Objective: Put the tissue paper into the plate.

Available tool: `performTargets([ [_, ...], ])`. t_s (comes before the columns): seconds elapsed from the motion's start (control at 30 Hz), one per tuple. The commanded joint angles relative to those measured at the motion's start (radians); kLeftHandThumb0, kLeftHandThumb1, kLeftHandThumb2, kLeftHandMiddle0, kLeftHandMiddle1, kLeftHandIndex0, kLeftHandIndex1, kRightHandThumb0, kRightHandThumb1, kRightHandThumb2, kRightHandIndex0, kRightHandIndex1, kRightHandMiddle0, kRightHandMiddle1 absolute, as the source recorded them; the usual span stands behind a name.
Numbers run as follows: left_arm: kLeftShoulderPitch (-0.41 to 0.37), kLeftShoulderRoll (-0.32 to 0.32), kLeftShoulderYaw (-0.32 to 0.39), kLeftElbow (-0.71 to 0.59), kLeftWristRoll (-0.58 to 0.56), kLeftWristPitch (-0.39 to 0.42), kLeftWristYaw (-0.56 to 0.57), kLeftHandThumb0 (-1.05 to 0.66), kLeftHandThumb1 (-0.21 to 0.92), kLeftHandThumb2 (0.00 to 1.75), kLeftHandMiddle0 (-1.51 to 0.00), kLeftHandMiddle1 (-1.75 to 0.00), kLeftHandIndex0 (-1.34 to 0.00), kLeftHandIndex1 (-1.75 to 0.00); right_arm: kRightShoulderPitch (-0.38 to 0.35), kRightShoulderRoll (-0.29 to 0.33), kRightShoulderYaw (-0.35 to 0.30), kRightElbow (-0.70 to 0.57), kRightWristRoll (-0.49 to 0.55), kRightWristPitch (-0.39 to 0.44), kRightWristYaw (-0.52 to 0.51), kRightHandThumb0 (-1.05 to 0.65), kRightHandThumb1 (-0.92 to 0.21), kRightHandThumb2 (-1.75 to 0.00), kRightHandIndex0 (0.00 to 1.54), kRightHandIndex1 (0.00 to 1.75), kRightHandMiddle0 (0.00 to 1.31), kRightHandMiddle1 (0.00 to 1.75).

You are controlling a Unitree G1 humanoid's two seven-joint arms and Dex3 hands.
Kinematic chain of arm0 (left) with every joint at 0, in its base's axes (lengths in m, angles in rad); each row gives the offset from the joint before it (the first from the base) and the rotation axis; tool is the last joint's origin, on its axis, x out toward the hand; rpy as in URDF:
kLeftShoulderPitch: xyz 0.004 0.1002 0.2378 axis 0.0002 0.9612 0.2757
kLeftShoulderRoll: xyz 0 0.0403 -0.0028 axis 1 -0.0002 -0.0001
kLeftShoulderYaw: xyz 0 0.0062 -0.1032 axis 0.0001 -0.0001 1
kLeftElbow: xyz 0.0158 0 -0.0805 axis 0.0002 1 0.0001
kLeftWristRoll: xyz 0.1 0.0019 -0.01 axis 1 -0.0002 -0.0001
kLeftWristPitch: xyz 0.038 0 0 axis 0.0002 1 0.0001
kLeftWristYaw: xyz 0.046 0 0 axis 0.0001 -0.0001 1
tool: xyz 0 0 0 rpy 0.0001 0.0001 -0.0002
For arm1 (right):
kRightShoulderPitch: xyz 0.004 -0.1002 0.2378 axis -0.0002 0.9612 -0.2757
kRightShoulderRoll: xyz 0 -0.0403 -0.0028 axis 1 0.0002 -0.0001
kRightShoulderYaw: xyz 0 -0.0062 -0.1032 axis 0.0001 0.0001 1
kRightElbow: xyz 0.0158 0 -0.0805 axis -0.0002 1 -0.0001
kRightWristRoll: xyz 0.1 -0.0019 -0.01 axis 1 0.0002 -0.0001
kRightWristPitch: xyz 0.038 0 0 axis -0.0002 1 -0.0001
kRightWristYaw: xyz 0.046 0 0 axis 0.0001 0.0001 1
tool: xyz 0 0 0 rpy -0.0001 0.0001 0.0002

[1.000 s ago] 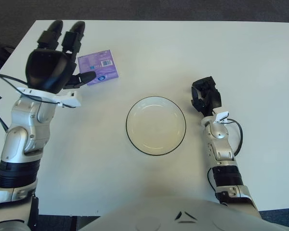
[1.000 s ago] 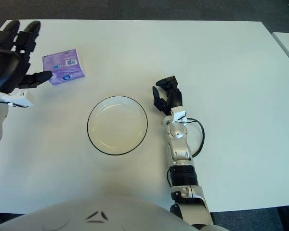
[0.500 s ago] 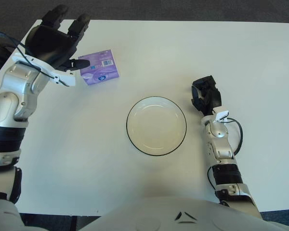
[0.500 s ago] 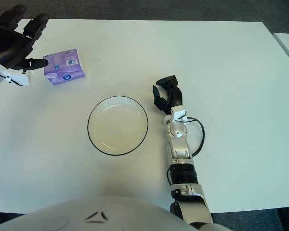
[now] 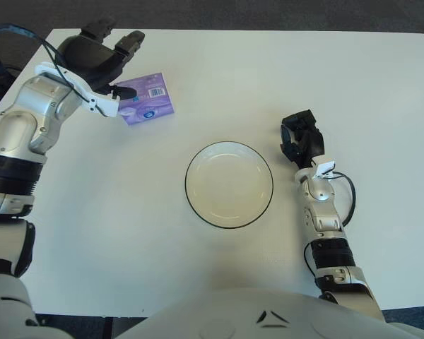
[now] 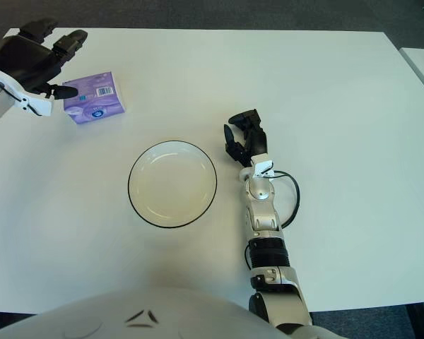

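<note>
There is one tissue paper pack (image 5: 146, 99), one plate (image 5: 229, 184) and two hands. The pack is purple with a white barcode label, and it lies flat on the far left part of the counter (image 5: 198, 268), well apart from the plate. The plate is round, pale, with a dark rim, it stands near the middle of the counter and holds nothing.

The left hand (image 5: 102, 58) is over the far left corner, just left of the pack, with the fingers spread wide; one finger (image 6: 63, 91) reaches to the pack's left edge, but nothing is grasped. The right hand (image 5: 301, 140) shows just right of the plate, its fingers curled and holding nothing.

The counter is white and plain. Beyond its far edge is dark grey floor (image 5: 268, 14).

The right eye view alone shows a piece of another white surface (image 6: 422, 63) at the right border.
</note>
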Motion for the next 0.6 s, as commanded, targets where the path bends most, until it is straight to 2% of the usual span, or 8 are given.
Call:
performTargets([
  [0.0, -0.044, -0.003, -0.034, 0.049, 0.009, -0.017, 0.003, -1.05, 0.92, 0.87, -0.06, -0.01, -0.04, -0.04, 0.073, 0.002, -0.008, 0.084, 0.022, 0.051, 0.013, -0.34, -0.92, -0.48, 0.43, 0.99, 0.23, 1.70],
  [0.13, -0.079, -0.014, -0.069, 0.106, 0.020, -0.021, 0.006, -1.05, 0.92, 0.85, -0.05, -0.01, -0.03, -0.05, 0.073, 0.004, -0.011, 0.086, 0.027, 0.042, 0.019, -0.34, -0.92, -0.48, 0.43, 1.00, 0.22, 1.70],
  [0.23, -0.147, -0.062, -0.131, 0.271, 0.057, -0.029, 0.064, -1.05, 0.92, 0.83, -0.04, 0.00, -0.01, -0.09, 0.075, 0.003, -0.010, 0.086, 0.029, 0.033, 0.024, -0.34, -0.92, -0.48, 0.43, 1.00, 0.22, 1.71],
  [0.3, -0.169, -0.072, -0.149, 0.323, 0.056, -0.039, 0.086, -1.05, 0.92, 0.82, -0.04, 0.00, 0.00, -0.10, 0.076, 0.003, -0.011, 0.087, 0.029, 0.031, 0.023, -0.34, -0.92, -0.49, 0.43, 1.01, 0.22, 1.71],
  [0.57, -0.225, -0.087, -0.195, 0.438, 0.032, -0.078, 0.108, -1.05, 0.92, 0.81, -0.01, 0.00, 0.00, -0.11, 0.077, 0.006, -0.013, 0.088, 0.037, 0.021, 0.024, -0.34, -0.92, -0.49, 0.43, 1.02, 0.21, 1.71],
])
